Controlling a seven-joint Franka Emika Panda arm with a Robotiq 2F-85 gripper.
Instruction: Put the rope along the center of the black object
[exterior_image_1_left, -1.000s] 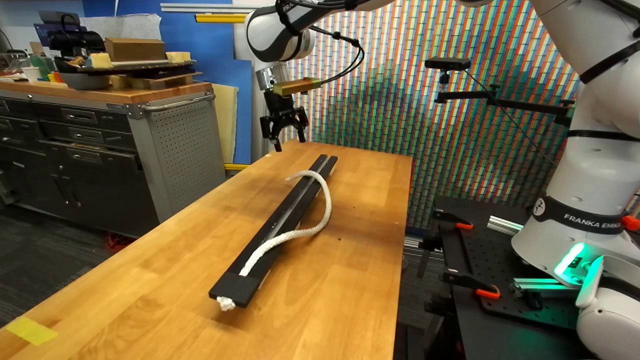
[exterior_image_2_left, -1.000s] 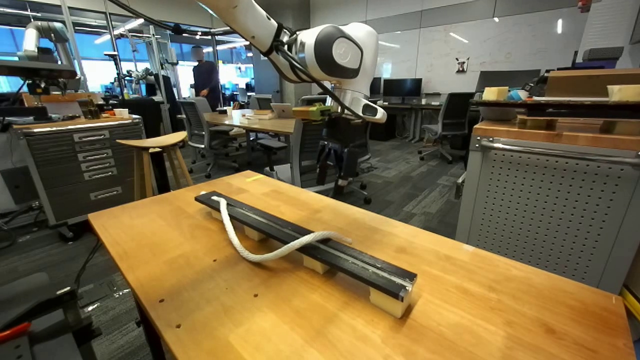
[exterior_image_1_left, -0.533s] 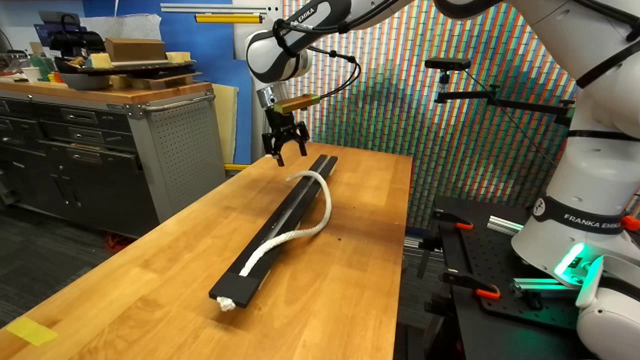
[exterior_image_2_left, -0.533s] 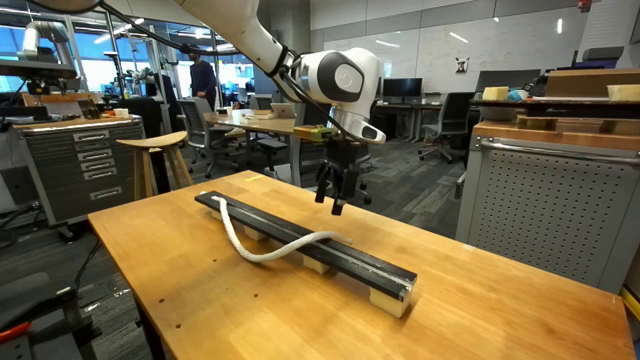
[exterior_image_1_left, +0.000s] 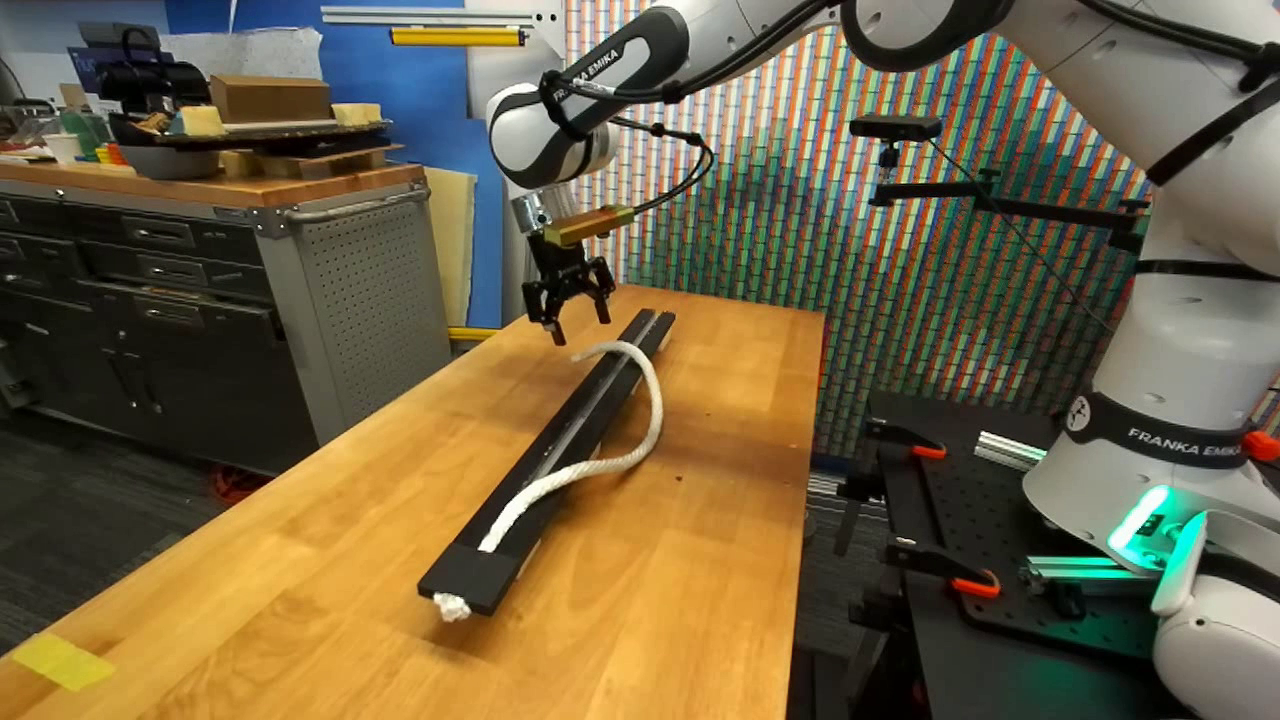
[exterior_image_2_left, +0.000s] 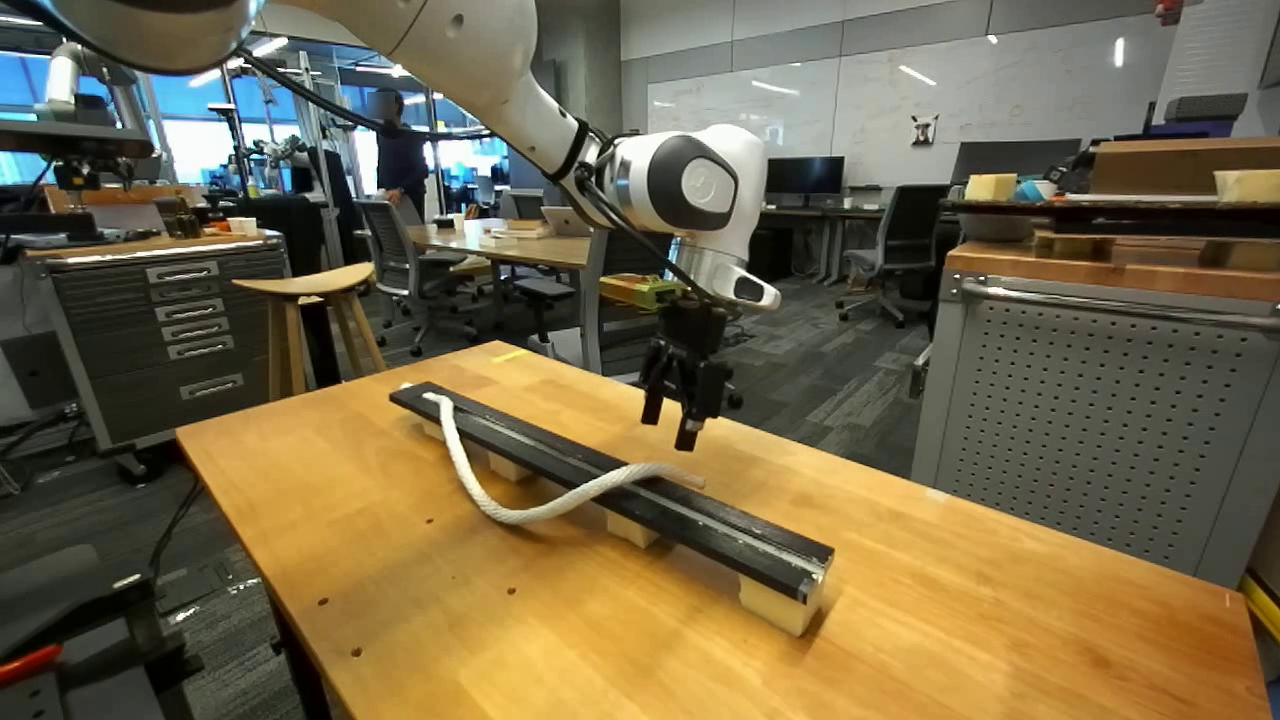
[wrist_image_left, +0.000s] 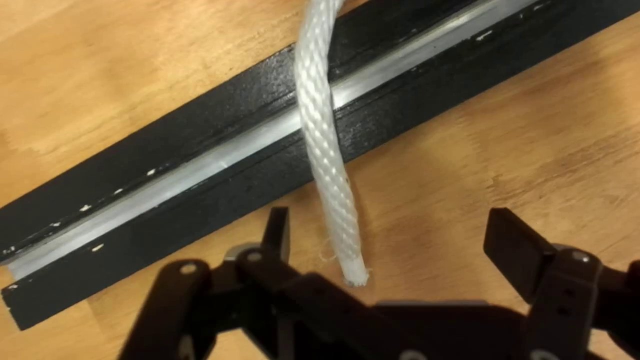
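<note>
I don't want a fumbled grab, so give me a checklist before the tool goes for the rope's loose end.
Tool open: ok.
Rope's loose end visible in wrist view: ok.
Rope centred between fingers: not ok, looks nearer one.
Tool lowered to rope: not ok, hangs above.
Fingers clearing the black bar on descent: cannot tell.
Rope along black bar's centre: not ok, bows off, crosses back.

Wrist view: I note glare down the middle of the black bar (wrist_image_left: 350, 91); my fingers (wrist_image_left: 515, 255) appear dark, soft-edged. In an exterior view, windows (exterior_image_2_left: 187, 140) are overexposed and the whiteboard (exterior_image_2_left: 865, 110) carries reflected light streaks.
</note>
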